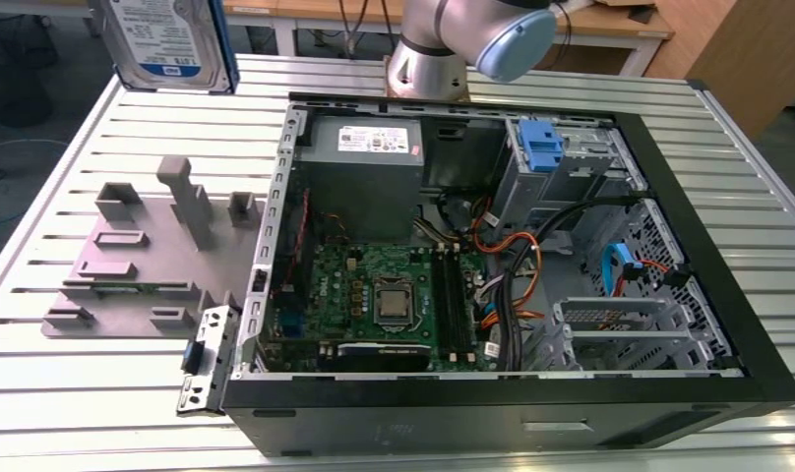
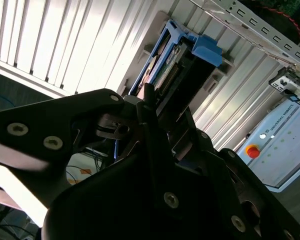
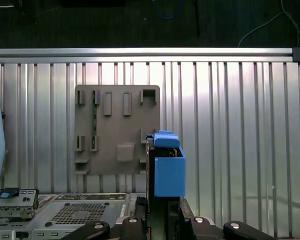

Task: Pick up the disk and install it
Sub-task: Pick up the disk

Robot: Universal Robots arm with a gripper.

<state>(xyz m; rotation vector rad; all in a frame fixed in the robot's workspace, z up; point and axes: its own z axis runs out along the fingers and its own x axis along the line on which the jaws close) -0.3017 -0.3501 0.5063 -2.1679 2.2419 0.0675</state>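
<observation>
The hand [image 3: 164,216] is clenched on the disk [image 3: 169,170], which stands up out of its jaws in the first wrist view, blue carrier tab outermost. In the second wrist view the disk [image 2: 177,70] runs away from the black hand body, blue rails along its sides. In the exterior view the disk [image 1: 172,44] hangs at the upper left of the frame, clear of the desk [image 1: 56,374], label side toward the camera and blue rail along its right edge.

The open case [image 1: 732,285] lies on the desk across the centre and right of the exterior view, board [image 1: 371,285] exposed. A grey supply box [image 1: 371,147] sits at its far wall and a blue bracket [image 1: 539,146] in the cage at upper right. A grey plate [image 1: 135,256] with upright pegs lies on the desk at the exterior view's left, just beside the case. The arm [image 1: 463,39] rises behind the case at top centre.
</observation>
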